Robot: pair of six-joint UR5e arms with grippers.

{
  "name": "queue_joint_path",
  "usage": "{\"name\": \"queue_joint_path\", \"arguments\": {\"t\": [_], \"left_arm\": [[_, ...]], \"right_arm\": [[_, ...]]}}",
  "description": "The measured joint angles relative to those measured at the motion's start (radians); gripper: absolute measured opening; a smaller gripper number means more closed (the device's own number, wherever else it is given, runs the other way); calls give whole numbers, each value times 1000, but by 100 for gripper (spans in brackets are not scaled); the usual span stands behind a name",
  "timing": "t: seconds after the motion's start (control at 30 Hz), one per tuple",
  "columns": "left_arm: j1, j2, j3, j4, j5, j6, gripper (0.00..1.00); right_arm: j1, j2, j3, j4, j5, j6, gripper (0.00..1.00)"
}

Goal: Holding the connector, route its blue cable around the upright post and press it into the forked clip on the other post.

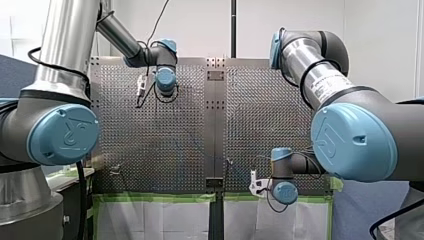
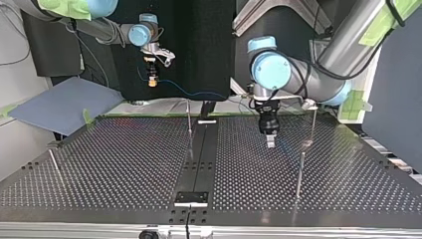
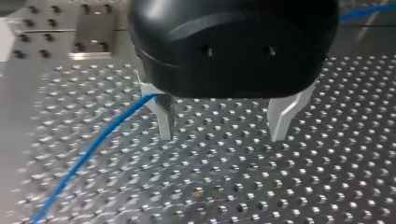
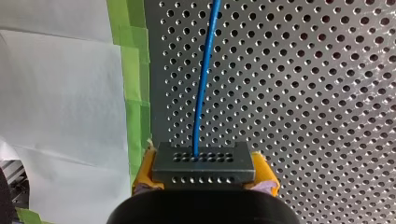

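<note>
My right gripper (image 4: 203,179), with yellow pads, is shut on a grey perforated connector (image 4: 203,163). The blue cable (image 4: 203,84) leaves the connector's face and runs ahead over the perforated table. In the top view my right gripper (image 2: 152,81) hangs above the far edge at the left, and the cable (image 2: 199,93) trails from it toward the middle. My left gripper (image 3: 222,133) is open, its metal fingers (image 3: 164,119) well above the table with nothing between them. The cable (image 3: 93,149) passes beside one finger. In the top view my left gripper (image 2: 269,139) is right of a thin central post (image 2: 189,122).
More thin posts stand on the perforated table (image 2: 124,164): one at the top view's right rear (image 2: 313,124), one nearer the front (image 2: 299,174), one leaning at the left (image 2: 54,167). A black rail (image 2: 201,154) runs down the middle. Green tape (image 4: 135,93) edges the table.
</note>
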Motion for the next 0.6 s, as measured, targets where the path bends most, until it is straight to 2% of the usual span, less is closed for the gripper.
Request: {"name": "queue_joint_path", "arguments": {"t": [0.23, 0.4, 0.6], "left_arm": [[-15, -60, 0, 1, -14, 52, 98], [-29, -104, 1, 11, -51, 82, 98], [-37, -156, 1, 23, -98, 89, 98]], "right_arm": [[0, 0, -2, 0, 0, 1, 0], [0, 0, -3, 1, 0, 1, 0], [-1, 0, -3, 0, 0, 2, 0]]}}
